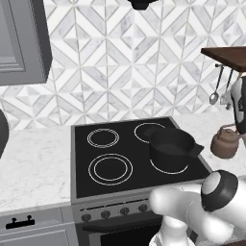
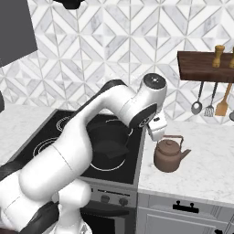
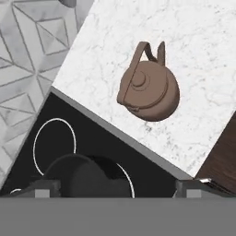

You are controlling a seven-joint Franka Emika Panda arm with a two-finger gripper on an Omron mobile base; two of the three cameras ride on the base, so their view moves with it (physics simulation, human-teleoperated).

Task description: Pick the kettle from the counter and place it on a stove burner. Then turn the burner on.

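The copper-brown kettle [image 2: 169,155] stands upright on the white marble counter [image 2: 205,171], just right of the cooktop edge. Its spout points right. My gripper [image 2: 156,133] hangs above and slightly left of the kettle, apart from it. From above, the kettle [image 3: 150,90] lies ahead of the gripper [image 3: 117,189], whose fingertips [image 3: 44,189] are spread wide and open with nothing between them. The large double-ring stove burner [image 1: 110,168] is at the cooktop's front left, bare. The kettle [image 1: 225,142] sits at the far right in the left base view.
A wide black pot [image 1: 170,146] occupies the front right burner, between the kettle and the double-ring burner. Stove knobs [image 1: 115,211] line the front panel. Utensils [image 2: 210,103] hang under a wooden shelf [image 2: 205,64] above the right counter.
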